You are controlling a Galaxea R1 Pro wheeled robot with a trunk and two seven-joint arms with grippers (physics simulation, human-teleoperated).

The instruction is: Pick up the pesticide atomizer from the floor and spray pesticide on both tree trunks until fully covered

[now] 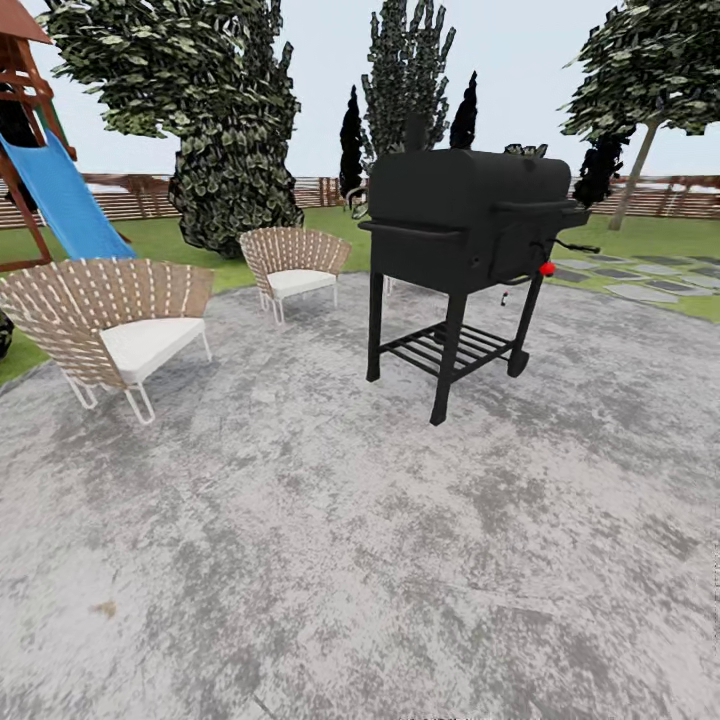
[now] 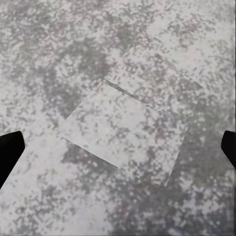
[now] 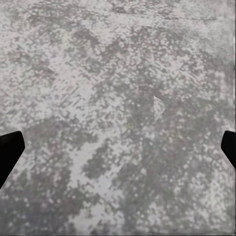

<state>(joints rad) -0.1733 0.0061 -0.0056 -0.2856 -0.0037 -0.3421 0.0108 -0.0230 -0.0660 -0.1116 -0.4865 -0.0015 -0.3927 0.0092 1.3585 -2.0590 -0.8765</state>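
The pesticide atomizer is out of view, and so are the two trees of the task with their trunks. In the left wrist view my left gripper (image 2: 118, 147) hangs open over mottled grey paving, its black fingertips (image 2: 10, 150) far apart at the picture's edges, nothing between them. My right gripper (image 3: 118, 147) is likewise open and empty above the same grey paving (image 3: 118, 73). The head view looks across a grey stone patio (image 1: 360, 560) toward the garden's green lawn (image 1: 170, 238) and its brown slat fence (image 1: 125, 198).
A black barbecue grill (image 1: 465, 215) on legs stands ahead, slightly right. Two wicker chairs with white cushions (image 1: 110, 315) (image 1: 295, 262) sit to the left. A blue slide (image 1: 65, 195) is at far left. Bushy dark trees (image 1: 225, 130) and a thin leaning-trunk tree (image 1: 640, 150) stand behind.
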